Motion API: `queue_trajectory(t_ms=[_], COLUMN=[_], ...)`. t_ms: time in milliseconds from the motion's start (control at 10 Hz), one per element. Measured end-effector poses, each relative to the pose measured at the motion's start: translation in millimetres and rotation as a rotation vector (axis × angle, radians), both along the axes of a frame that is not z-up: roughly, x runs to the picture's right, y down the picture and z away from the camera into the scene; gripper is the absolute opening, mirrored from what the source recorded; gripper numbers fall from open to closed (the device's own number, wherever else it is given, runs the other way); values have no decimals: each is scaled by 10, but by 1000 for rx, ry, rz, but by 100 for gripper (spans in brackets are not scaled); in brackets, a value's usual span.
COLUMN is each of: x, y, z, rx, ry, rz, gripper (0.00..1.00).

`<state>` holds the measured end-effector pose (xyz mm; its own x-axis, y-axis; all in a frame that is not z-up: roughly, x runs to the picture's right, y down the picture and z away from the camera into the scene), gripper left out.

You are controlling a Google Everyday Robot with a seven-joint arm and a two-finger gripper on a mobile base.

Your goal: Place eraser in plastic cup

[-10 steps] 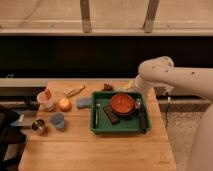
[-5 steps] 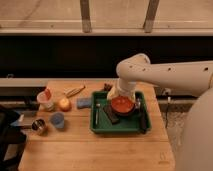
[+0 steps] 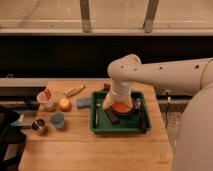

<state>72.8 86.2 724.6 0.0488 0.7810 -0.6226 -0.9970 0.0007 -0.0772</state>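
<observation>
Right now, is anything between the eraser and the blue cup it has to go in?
Only a slim utensil and the left wall of the green tray: the eraser lies inside it, the plastic cup stands outside on the table. The hand hangs over the tray near the eraser.

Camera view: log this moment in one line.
gripper: open, over tray | eraser: in tray, not gripped | cup: on table, outside tray
</observation>
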Motion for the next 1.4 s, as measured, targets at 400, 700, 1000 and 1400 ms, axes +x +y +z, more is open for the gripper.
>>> queue_trajectory(t_ms=[400,700,1000,1400], x=[-128,-180,-217,-274], y=[271,519,673,834], z=[218,459,621,818], rx=[-89,-166,-229,-293], ry=[-52,-73,-82,-93], rz=[17,43,56,55], gripper=[80,80,80,80])
